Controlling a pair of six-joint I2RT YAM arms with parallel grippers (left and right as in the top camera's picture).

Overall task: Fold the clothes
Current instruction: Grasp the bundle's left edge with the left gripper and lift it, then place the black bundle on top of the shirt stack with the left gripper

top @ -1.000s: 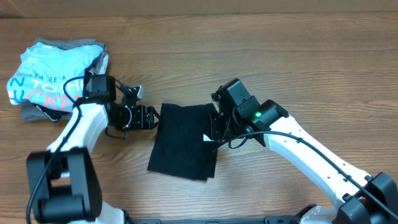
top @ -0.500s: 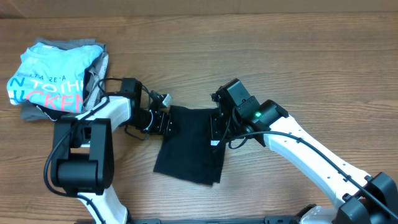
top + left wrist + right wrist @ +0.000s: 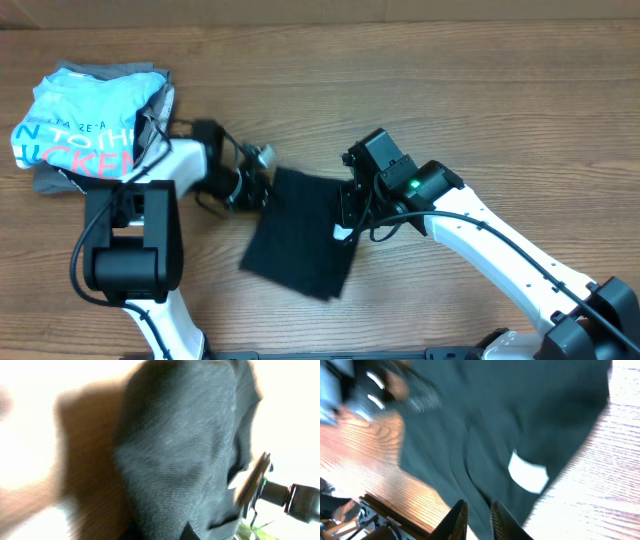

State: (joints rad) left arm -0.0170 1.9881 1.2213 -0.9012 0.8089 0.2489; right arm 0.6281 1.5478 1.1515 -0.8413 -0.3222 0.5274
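Observation:
The black T-shirt (image 3: pixel 300 235) lies folded into a tilted rectangle at the table's middle. Its white label (image 3: pixel 338 232) shows at the right edge. My left gripper (image 3: pixel 262 188) is at the shirt's upper left corner. In the left wrist view the black fabric (image 3: pixel 185 450) bulges right up to one dark fingertip (image 3: pixel 191 532), and the gripper is shut on it. My right gripper (image 3: pixel 343 216) sits at the shirt's right edge. Its fingers stand close together (image 3: pixel 478 506) with nothing between them, above the shirt.
A light blue shirt with lettering (image 3: pixel 85 130) lies on grey folded garments (image 3: pixel 55 182) at the back left. The left arm's base (image 3: pixel 242 353) stands at the front left. The right arm (image 3: pixel 490 235) stretches in from the front right over the wooden table (image 3: pixel 450 90).
My left gripper moved right to the shirt's upper left corner and closed on it. The shirt turned slightly, its lower edge swinging left. The right gripper stayed put.

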